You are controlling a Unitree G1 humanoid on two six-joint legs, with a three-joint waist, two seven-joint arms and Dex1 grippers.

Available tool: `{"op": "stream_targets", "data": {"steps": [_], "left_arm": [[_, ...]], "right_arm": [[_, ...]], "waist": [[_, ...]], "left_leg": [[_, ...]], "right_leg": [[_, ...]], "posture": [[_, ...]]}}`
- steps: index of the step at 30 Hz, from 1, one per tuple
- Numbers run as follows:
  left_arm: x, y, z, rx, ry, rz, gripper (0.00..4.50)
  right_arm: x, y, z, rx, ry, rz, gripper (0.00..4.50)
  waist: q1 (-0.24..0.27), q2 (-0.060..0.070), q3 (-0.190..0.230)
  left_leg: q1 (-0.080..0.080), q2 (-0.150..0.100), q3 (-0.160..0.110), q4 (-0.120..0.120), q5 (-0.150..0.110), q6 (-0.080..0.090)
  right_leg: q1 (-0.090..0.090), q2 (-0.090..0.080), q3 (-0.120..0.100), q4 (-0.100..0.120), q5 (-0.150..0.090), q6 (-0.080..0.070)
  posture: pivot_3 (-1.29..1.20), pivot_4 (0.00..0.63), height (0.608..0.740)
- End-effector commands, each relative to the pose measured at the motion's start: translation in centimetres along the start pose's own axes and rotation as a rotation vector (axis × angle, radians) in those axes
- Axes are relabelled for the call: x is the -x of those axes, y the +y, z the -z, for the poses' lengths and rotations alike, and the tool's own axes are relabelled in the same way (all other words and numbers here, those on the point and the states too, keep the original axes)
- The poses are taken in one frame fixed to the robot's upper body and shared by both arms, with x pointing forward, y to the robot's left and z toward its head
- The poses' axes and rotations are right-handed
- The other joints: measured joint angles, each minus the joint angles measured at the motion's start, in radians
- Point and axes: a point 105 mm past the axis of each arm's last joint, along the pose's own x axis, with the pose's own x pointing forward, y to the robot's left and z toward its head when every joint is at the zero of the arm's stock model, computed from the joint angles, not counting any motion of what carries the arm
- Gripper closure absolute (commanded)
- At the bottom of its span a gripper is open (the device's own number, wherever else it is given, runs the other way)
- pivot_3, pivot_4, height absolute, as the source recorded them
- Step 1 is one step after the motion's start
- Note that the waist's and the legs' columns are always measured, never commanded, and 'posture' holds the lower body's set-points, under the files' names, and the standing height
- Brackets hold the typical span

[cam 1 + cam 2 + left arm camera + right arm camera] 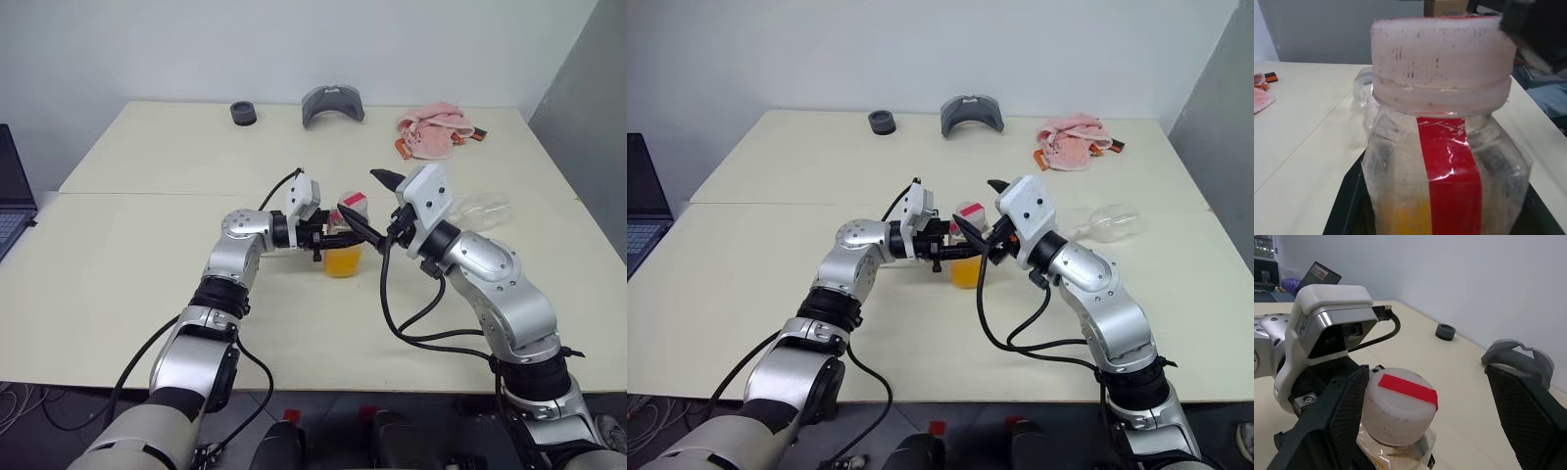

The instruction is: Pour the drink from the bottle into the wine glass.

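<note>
Right wrist view: right end effector is spreading wide around the cap directly ahead; left end effector is clamping the upright bottle; curved grey piece is lying beyond, on the tabletop.

A small clear plastic bottle is held above the table, with translucent orange-yellow drink in its bottom, a red strip down its side and a whitish ribbed cap crossed by a red band. To its right a clear, colourless wine glass lies on the pale cream table. Far right is a crumpled pink cloth with orange and black bits beside it. Far centre is a curved grey piece, and to its left a dark grey ring. The black-fingered grippers have white and silver housings.
</note>
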Motion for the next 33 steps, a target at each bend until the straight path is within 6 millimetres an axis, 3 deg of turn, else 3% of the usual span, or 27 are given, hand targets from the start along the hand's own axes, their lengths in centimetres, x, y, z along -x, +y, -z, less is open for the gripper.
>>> {"op": "stream_targets", "data": {"steps": [1,8,22,33], "left_arm": [[-0.3,0.1,-1.7,-0.064,-0.041,0.018,2.81],[-0.3,0.1,-1.7,-0.065,-0.039,0.018,2.81],[-0.1,0.0,-1.5,-0.062,-0.034,0.013,2.81],[-0.1,0.0,-1.4,-0.063,-0.030,0.012,2.81]], "right_arm": [[-0.2,-0.5,-0.8,0.022,-0.029,0.030,0.48],[-0.2,-1.5,-0.2,0.033,-0.003,0.085,0.48],[2.2,-2.9,0.6,0.009,0.040,0.152,0.48],[2.9,-3.1,0.4,-0.022,0.043,0.159,0.48]], "waist": [[0.000,0.000,0.000],[0.000,0.000,0.000],[0.000,0.000,0.000],[0.000,0.000,0.000]], "left_leg": [[0.000,0.000,0.000,0.000,0.000,0.000],[0.000,0.000,0.000,0.000,0.000,0.000],[0.000,0.000,0.000,0.000,0.000,0.000],[0.000,0.000,0.000,0.000,0.000,0.000]], "right_leg": [[0.000,0.000,0.000,0.000,0.000,0.000],[0.000,0.000,0.000,0.000,0.000,0.000],[0.000,0.000,0.000,0.000,0.000,0.000],[0.000,0.000,0.000,0.000,0.000,0.000]], "posture": [[0.00,0.150,0.740],[0.00,0.150,0.740],[0.00,0.150,0.740],[0.00,0.150,0.740]]}}
